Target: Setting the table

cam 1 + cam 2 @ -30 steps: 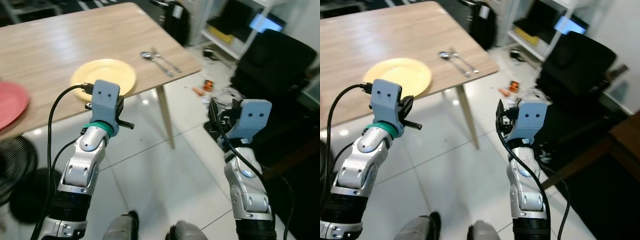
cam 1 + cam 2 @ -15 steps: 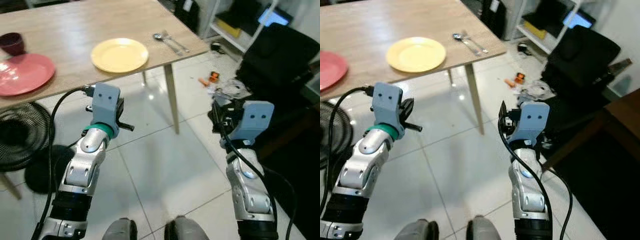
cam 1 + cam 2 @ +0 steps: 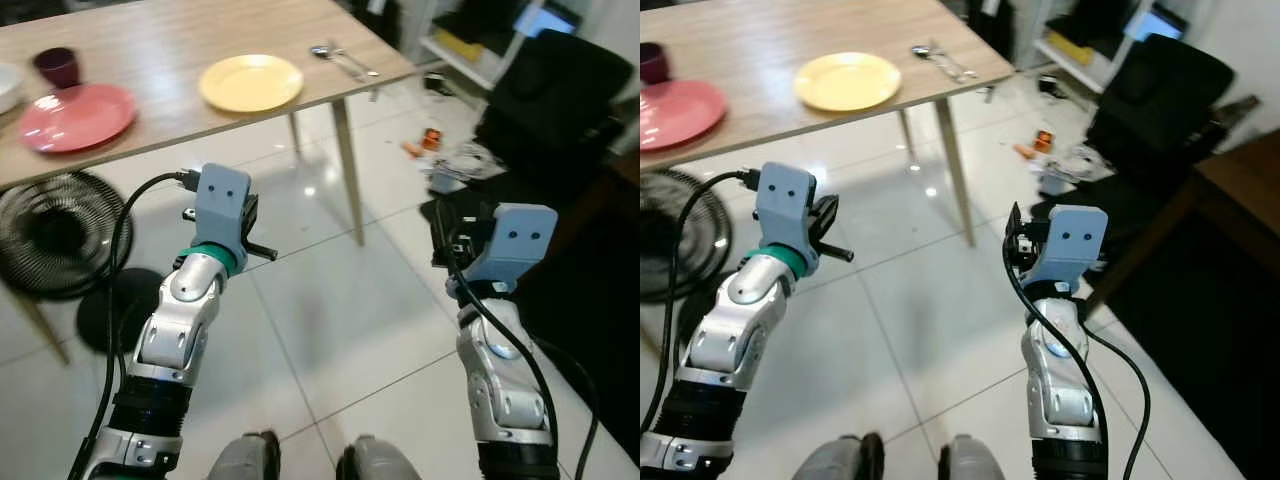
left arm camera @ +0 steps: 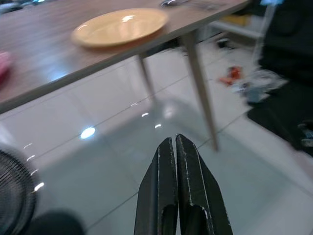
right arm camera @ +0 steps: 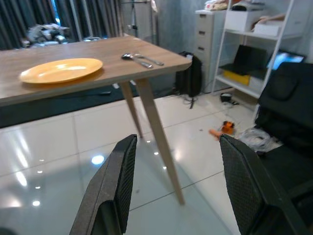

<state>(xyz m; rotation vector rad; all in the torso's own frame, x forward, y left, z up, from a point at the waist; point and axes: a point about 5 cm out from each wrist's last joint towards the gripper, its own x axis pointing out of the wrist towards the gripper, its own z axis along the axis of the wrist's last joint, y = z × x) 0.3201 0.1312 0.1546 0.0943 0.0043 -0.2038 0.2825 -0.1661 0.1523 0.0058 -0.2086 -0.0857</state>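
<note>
A yellow plate (image 3: 251, 82) lies on the wooden table (image 3: 180, 40), with a spoon and fork (image 3: 342, 58) near the front right corner. A red plate (image 3: 77, 103) and a dark cup (image 3: 57, 67) sit further left on the table. My left gripper (image 4: 174, 139) is shut with nothing in it, held over the tiled floor short of the table edge. My right gripper (image 5: 178, 139) is open and empty, also raised over the floor and facing the table. Both arms are well back from the table.
A black floor fan (image 3: 55, 235) stands under the table's left side. The table leg (image 3: 348, 170) stands ahead between my arms. To the right are a black chair (image 3: 560, 100), floor clutter (image 3: 450, 165) and a white shelf (image 5: 254, 44). My feet (image 3: 310, 462) stand on white tiles.
The camera has drawn back from the table, so the red plate, cup and fan have come into view. Both arms hold the same raised pose.
</note>
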